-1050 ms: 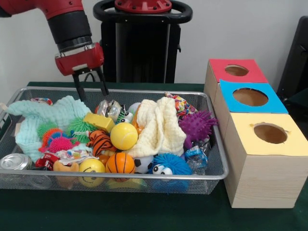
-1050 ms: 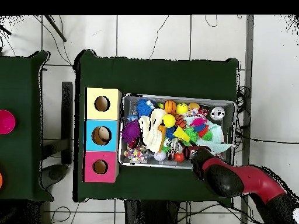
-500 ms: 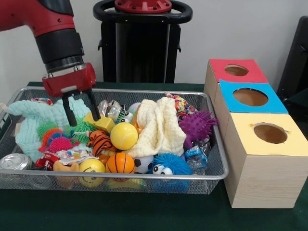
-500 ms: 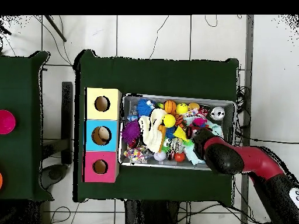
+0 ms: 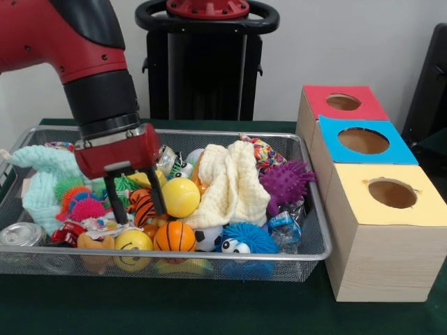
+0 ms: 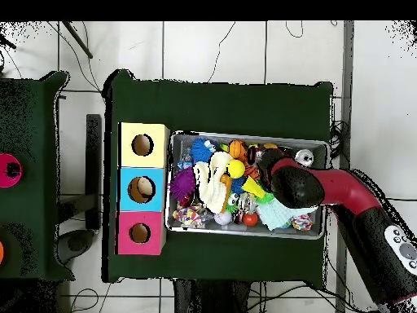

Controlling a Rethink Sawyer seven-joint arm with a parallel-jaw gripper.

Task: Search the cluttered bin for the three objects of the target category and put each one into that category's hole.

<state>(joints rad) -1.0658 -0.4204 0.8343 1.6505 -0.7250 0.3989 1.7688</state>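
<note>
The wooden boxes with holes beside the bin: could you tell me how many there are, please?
3, in a row beside the bin: the red-topped box farthest back, the blue-topped box in the middle, and the yellow-topped box nearest the camera. None seems hidden.

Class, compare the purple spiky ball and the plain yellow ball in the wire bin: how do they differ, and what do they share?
The purple spiky ball bristles with soft spikes; the yellow ball is smooth. The purple spiky ball lies at the bin's box-side end, right of the cream cloth; the yellow ball lies left of that cloth, close to the pincer. Both are round, though the purple one is bigger, and lie in the wire bin.
</note>
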